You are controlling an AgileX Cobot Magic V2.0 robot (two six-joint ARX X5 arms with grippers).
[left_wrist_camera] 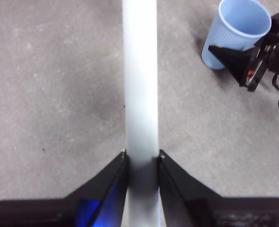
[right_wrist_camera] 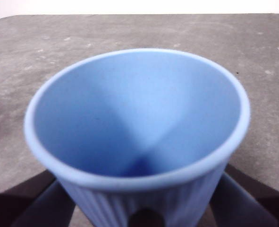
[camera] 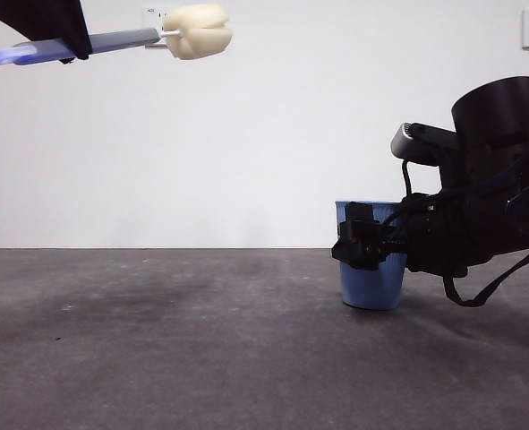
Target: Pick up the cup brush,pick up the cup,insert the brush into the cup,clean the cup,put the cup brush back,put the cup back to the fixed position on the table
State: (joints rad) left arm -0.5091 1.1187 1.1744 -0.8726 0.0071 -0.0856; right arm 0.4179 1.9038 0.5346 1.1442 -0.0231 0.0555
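Your left gripper (left_wrist_camera: 142, 158) is clamped on the cup brush (camera: 121, 39), held high above the table (camera: 157, 340), sponge head level. Your right gripper (camera: 364, 237) has its jaws around the blue cup (camera: 371, 278), which stands upright on the table.

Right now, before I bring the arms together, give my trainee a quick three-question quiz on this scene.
1. True or false: the cup brush lies on the table.
2. What does the right gripper have its jaws around?
3. The cup is: A) lifted high, B) upright on the table, C) tipped over.

Key:
1. False: the left gripper holds it by the handle, high up, sponge head out to the side.
2. The blue cup.
3. B.
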